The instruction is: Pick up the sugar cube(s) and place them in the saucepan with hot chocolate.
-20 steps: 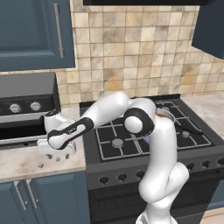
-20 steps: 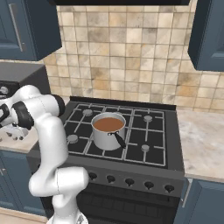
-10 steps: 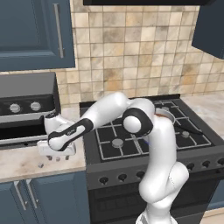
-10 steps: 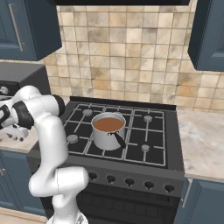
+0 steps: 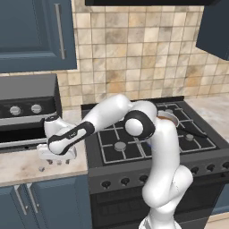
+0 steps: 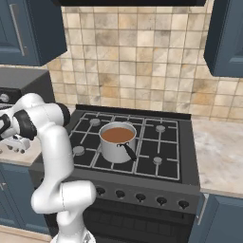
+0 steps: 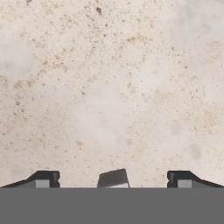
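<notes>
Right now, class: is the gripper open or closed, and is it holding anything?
Gripper: open, fingertips wide apart low over the speckled counter, a sugar cube between them, not yet gripped.

Glossy white arm (image 5: 167, 147), dark joints

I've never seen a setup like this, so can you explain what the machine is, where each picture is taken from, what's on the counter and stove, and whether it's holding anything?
It's all a computer-rendered kitchen. The machine is a white robot arm with dark joints. Two pictures come from cameras on its base, looking forward from behind it on the left and the right. The third comes from a camera on its hand, looking straight down at the speckled counter.

The arm reaches left of the stove, its end effector low over the counter. In the hand view, a small grey-white sugar cube sits between the two spread dark fingertips, not yet gripped. On the stove stands a steel saucepan of brown hot chocolate.
</notes>
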